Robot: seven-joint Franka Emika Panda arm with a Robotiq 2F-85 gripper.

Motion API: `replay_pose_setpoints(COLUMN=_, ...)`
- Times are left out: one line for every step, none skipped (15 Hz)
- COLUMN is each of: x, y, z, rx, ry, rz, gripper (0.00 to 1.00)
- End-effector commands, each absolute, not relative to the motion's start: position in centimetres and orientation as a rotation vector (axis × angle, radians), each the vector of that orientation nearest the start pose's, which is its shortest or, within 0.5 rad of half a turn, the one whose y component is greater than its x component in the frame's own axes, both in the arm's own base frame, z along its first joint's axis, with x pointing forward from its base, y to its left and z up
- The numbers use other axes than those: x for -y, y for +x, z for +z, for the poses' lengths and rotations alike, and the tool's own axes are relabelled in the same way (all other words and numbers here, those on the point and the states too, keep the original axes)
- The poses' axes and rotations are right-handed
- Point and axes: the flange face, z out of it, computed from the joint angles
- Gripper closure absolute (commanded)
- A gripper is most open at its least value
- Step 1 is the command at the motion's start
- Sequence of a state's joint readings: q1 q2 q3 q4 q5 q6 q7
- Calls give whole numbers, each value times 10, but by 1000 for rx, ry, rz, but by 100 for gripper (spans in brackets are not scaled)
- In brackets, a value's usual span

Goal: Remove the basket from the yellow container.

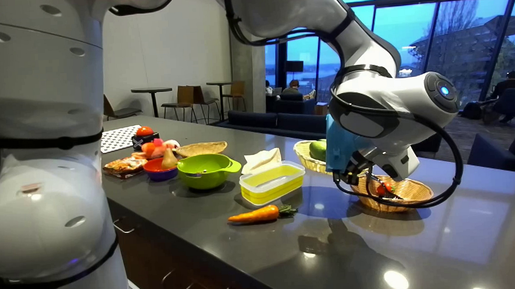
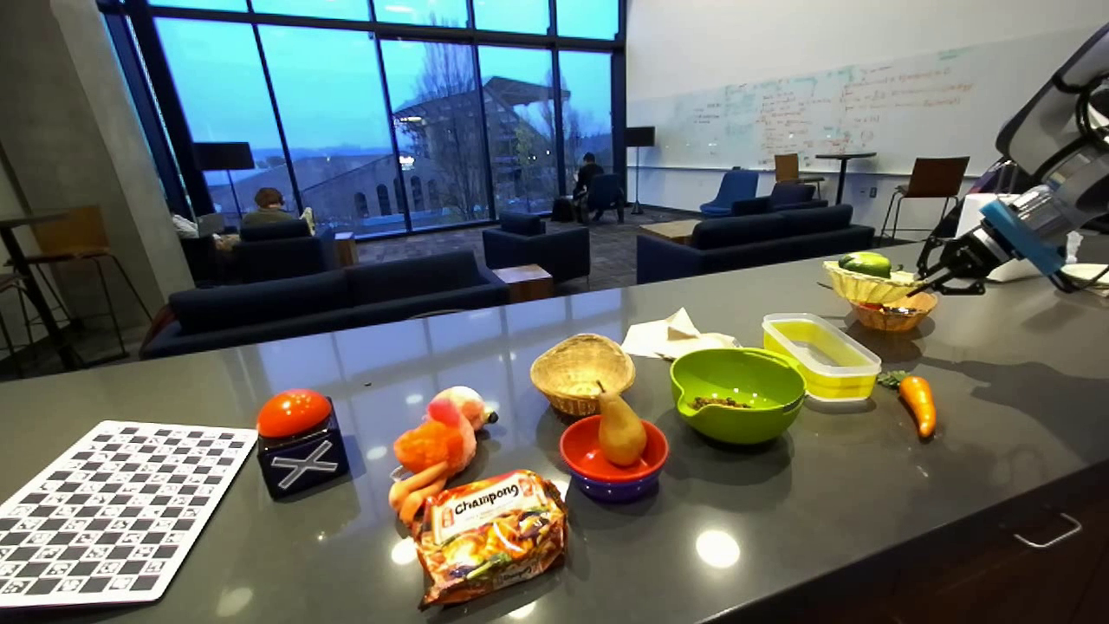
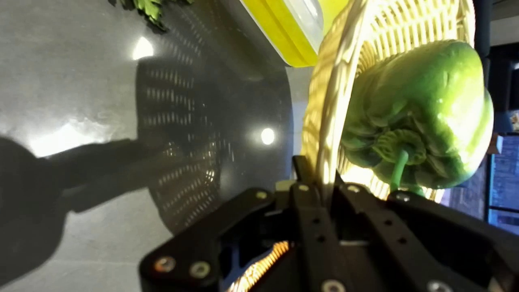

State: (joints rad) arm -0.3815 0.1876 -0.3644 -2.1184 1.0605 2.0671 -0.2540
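With the gripper (image 3: 320, 172) pinching the basket (image 3: 324, 97) clear of the yellow container (image 1: 277, 192), lift-out looks done, and lowering it to the worktop (image 3: 93, 81) beneath should follow.

On the food packet (image 2: 494, 542) is written "Champong" — the button box (image 2: 303, 455) shows an X — the writing on the whiteboard (image 2: 866, 108) is too small to read.

Open room above yellow container (image 2: 845, 386), flanked by green bowl (image 2: 741, 425), carrot (image 2: 918, 406)
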Motion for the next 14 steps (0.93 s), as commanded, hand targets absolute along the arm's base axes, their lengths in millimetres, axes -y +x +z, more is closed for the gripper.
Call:
replay_pose_setpoints(x=347, y=450, z=332, rx=-1342, ry=-1903, rz=-279, gripper=98)
replay_pose_setpoints(x=347, y=450, z=332, rx=-1357, ry=-1894, rz=-277, gripper=98)
replay_pose_setpoints(x=347, y=452, z=333, rx=-1366, ry=-1888, rz=-276, gripper=98)
replay_pose_setpoints(x=348, y=451, z=335, rx=-1381, ry=-1885, rz=-276, gripper=98)
replay_pose_setpoints(x=349, y=453, z=337, rx=-1396, ry=-1882, rz=-278, gripper=98)
replay_pose_setpoints(x=350, y=452, z=340, rx=-1409, ry=-1877, rz=-281, gripper=98)
replay_pose_setpoints(x=351, y=453, z=344, rx=-1416, ry=-1878, rz=-287, gripper=98)
replay_pose_setpoints(x=352, y=453, z=348, rx=-1427, ry=-1878, rz=-294, gripper=98)
replay_pose_setpoints(x=352, y=455, z=354, rx=-1432, ry=-1883, rz=-306, gripper=98)
replay_pose_setpoints(x=351, y=456, z=359, rx=-1437, ry=-1886, rz=-316, gripper=98)
replay_pose_setpoints(x=349, y=460, z=366, rx=-1434, ry=-1898, rz=-328, gripper=98)
replay_pose_setpoints(x=346, y=463, z=372, rx=-1435, ry=-1913, rz=-335, gripper=98)
replay_pose_setpoints(x=342, y=469, z=378, rx=-1429, ry=-1932, rz=-343, gripper=98)
replay_pose_setpoints(x=335, y=476, z=386, rx=-1423, ry=-1962, rz=-349, gripper=98)
